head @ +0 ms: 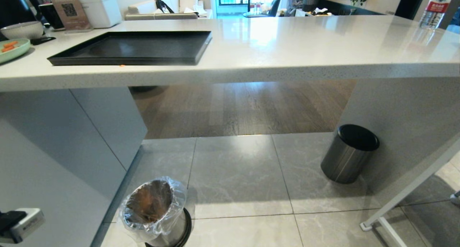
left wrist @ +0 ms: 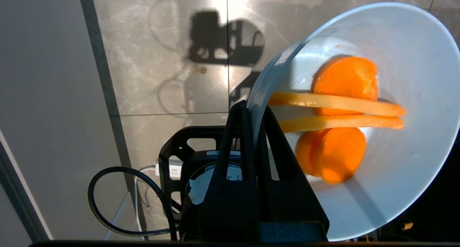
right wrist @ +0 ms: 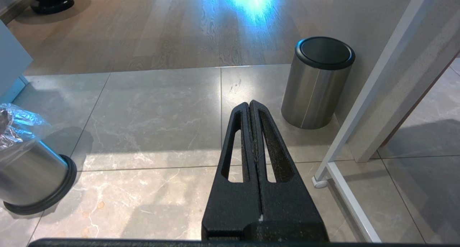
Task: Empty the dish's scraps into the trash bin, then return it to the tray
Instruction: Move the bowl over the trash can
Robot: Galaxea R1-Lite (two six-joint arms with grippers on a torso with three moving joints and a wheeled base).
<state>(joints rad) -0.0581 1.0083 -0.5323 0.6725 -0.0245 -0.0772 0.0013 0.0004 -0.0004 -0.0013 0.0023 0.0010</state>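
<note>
The left gripper (left wrist: 253,114) pinches the rim of the small glossy white dish (left wrist: 406,189), orange slices and pale yellow fry-like scraps (left wrist: 339,119) inside; it seems short of the liner-wrapped shiny metal trash bin (head: 158,213); emptying remains, the flat black tray (head: 133,47) waits bare; the right gripper (right wrist: 253,112) hangs closed, empty.

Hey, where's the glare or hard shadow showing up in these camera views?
Head view: window glare streaks the counter beyond the tray. Left wrist view: a sharp gripper shadow lies on the floor tiles; the dish is brightly sunlit. Right wrist view: a bluish glare patch lies on the wood floor.
</note>
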